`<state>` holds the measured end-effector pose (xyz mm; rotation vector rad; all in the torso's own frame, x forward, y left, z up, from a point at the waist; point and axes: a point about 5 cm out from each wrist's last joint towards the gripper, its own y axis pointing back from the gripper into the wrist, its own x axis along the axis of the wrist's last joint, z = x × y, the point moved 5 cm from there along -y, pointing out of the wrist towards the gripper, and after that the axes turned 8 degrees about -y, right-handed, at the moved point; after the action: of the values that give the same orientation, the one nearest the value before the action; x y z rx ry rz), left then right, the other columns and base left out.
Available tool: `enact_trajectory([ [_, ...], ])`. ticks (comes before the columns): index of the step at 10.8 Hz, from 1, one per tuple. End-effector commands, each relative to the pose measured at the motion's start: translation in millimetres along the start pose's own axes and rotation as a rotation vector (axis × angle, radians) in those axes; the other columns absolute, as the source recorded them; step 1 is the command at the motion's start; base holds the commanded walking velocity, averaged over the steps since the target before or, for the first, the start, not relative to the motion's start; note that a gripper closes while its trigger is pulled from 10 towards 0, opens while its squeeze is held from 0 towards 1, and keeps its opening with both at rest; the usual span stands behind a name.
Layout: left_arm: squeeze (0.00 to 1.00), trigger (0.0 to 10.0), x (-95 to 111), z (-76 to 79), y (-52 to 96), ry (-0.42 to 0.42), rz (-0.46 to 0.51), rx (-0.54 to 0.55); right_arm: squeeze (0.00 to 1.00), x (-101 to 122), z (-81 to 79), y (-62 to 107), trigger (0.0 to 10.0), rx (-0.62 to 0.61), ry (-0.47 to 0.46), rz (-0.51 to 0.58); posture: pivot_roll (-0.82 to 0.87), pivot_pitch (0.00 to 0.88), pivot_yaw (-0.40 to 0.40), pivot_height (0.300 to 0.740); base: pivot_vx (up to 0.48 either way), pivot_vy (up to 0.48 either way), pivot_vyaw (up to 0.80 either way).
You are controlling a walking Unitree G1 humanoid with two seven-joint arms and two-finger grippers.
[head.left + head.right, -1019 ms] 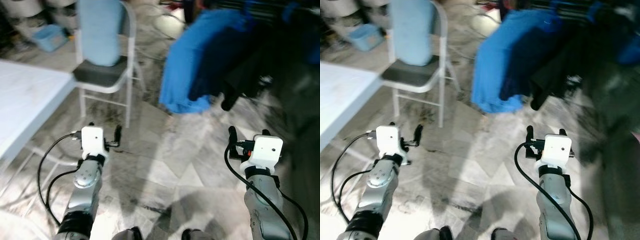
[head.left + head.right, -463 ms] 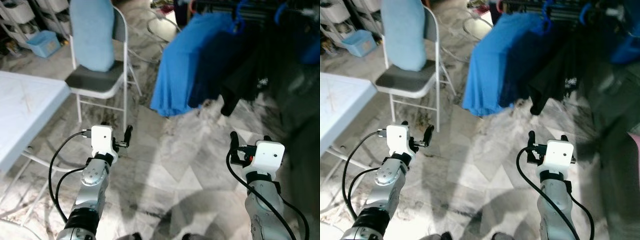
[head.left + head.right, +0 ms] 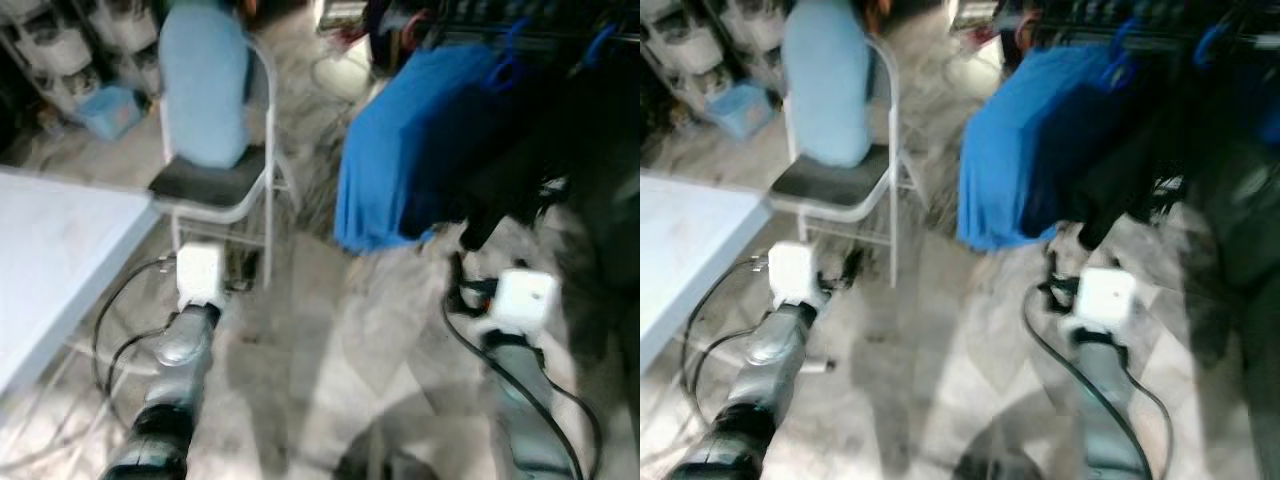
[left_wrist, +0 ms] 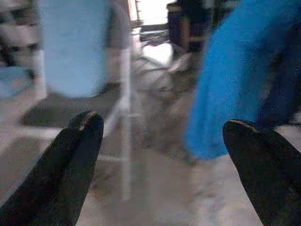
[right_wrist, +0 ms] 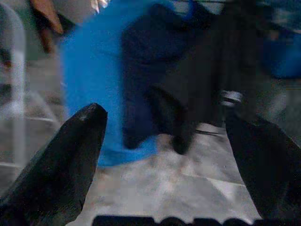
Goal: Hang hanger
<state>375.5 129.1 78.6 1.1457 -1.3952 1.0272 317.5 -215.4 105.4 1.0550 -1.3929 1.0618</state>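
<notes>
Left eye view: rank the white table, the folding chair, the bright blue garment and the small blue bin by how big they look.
1. Folding chair and bright blue garment: about alike, so no ranking between them.
2. White table, cut off by the frame edge.
3. Small blue bin, farther back and blurred.

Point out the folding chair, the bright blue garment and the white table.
folding chair (image 3: 205, 182): left eye view, on its dark seat.
bright blue garment (image 3: 385, 150): left eye view, on the middle of the hanging cloth.
white table (image 3: 55, 255): left eye view, on its bare top.
</notes>
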Motion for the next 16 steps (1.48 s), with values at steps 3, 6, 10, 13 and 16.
enact_trajectory([
  [3,0.00,10.0,0,-8.8,-2.8,-0.014,-0.004,0.019,0.00,2,-13.0,0.8,10.0,0.016,-0.032,0.019,-0.21,0.096,0.114,0.740,0.363,0.305,0.00],
  [6,0.00,10.0,0,-1.9,-6.1,-0.011,-0.011,0.012,0.00,6,-14.8,-2.8,10.0,0.027,-0.026,0.027,-0.21,0.124,0.103,0.740,0.225,0.096,0.00],
  [10,0.00,10.0,-7,-2.3,-0.9,-0.008,-0.019,0.022,0.00,7,-13.5,-4.2,10.0,0.036,0.000,0.016,-0.20,0.144,0.042,0.740,0.000,0.000,0.00],
  [13,0.00,10.0,-14,3.8,5.5,0.002,-0.028,-0.011,0.00,1,-13.5,-3.7,10.0,0.033,0.003,-0.007,-0.19,0.148,0.060,0.740,0.000,0.000,-0.27],
  [16,0.00,10.0,-11,5.1,3.9,0.005,-0.020,-0.037,0.00,-2,-21.1,-0.1,10.0,0.044,-0.001,-0.007,-0.20,0.156,0.083,0.740,0.262,0.000,-0.53],
])
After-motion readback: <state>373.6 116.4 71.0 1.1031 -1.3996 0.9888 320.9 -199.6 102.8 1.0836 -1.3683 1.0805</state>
